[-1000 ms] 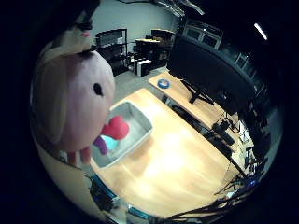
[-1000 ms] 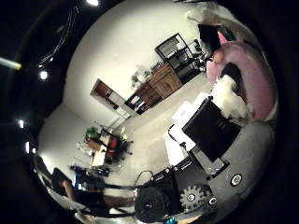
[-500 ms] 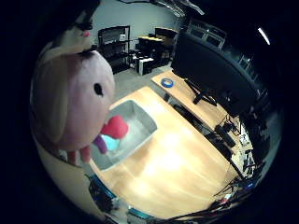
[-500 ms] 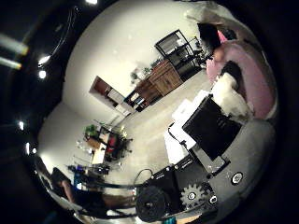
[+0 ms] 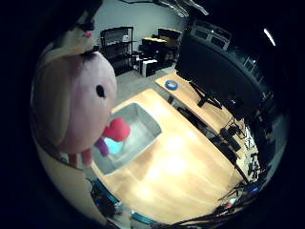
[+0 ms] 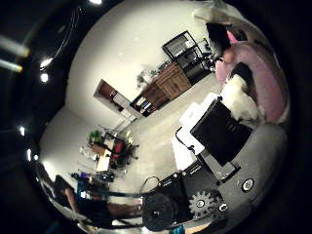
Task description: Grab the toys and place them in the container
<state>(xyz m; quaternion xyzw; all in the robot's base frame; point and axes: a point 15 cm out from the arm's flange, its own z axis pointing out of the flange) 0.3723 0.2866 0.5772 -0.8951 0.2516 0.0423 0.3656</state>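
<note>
A pink plush toy (image 5: pixel 71 100) with a black eye fills much of the right little finger side palm view, close to the palm and high above the table. In the right thumb side palm view my hand (image 6: pixel 219 132) shows white and black fingers curled against the same plush (image 6: pixel 268 83). Below, a grey container (image 5: pixel 146 116) stands on the wooden table (image 5: pixel 181 167). It holds a teal toy (image 5: pixel 112 146). The plush hides part of the container.
A large dark monitor (image 5: pixel 214 72) stands along the table's far side, with a small blue round thing (image 5: pixel 168 85) near its end. Black shelves (image 5: pixel 114 48) stand in the room behind. The right thumb side palm view shows walls, ceiling and furniture.
The view has shifted only slightly over the table. The plush stays in the hand and the container's toy has not moved.
</note>
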